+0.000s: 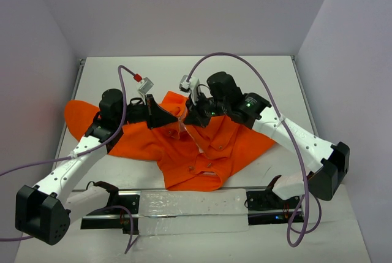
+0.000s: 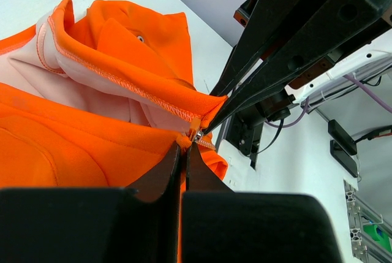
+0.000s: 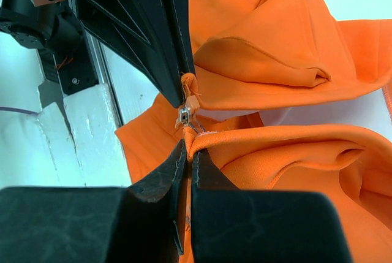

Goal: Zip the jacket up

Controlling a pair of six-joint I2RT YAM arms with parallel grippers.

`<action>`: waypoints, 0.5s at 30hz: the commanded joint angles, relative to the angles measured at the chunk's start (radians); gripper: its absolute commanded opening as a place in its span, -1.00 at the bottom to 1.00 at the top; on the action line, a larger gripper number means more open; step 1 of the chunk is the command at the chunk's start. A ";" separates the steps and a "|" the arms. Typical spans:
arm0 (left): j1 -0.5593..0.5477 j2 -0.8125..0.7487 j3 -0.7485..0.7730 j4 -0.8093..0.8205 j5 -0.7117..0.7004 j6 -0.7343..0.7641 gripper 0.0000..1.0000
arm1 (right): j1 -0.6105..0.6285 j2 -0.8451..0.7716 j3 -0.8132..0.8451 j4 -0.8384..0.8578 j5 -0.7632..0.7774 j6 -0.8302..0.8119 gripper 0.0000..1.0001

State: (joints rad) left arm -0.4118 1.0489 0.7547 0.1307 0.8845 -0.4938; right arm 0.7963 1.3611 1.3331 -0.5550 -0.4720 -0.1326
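The jacket (image 1: 184,165) lies spread on the table (image 1: 184,70), with its upper front drawn up into the point where the two sets of jaws meet tip to tip. The zipper slider (image 3: 182,116) sits in the narrow gap between the two sets of tips. The left gripper (image 2: 184,148) is closed, pinching a small orange nub of material just on its own side of the slider. Whether that nub is the pull tab or a fold of tape cannot be told. The right gripper (image 3: 188,149) is likewise closed, clamped on the orange front edge on the opposite side of the slider. Pale lining (image 2: 92,91) shows beyond the left tips, toward the collar. How much of the teeth is already joined cannot be read, so the step is judged in progress, not complete. Recommendation: one pair of jaws anchors the edge behind the slider and holds the tape taut, while the other draws along the line of the teeth, never across it. Risks noted: slack fabric bunching ahead of the slider, lining caught in it, and a thin pinch slipping off.
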 commanded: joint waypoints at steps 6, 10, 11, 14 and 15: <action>-0.007 -0.014 0.034 0.043 0.034 0.000 -1.00 | 0.011 -0.004 0.064 0.032 -0.005 -0.005 -1.00; -0.007 -0.011 0.033 0.051 0.036 -0.005 -1.00 | 0.011 0.002 0.071 0.028 -0.014 -0.005 -1.00; -0.007 -0.010 0.034 0.054 0.038 -0.007 -1.00 | 0.010 0.003 0.071 0.029 -0.014 -0.005 -1.00; -0.007 -0.010 0.034 0.055 0.042 -0.008 -1.00 | 0.011 0.004 0.073 0.030 -0.013 -0.005 -1.00; -0.006 -0.010 0.035 0.054 0.043 -0.009 -1.00 | 0.009 0.004 0.075 0.032 -0.013 -0.005 -1.00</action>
State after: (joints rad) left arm -0.4118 1.0489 0.7547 0.1307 0.8878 -0.4938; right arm 0.7963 1.3646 1.3430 -0.5571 -0.4672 -0.1322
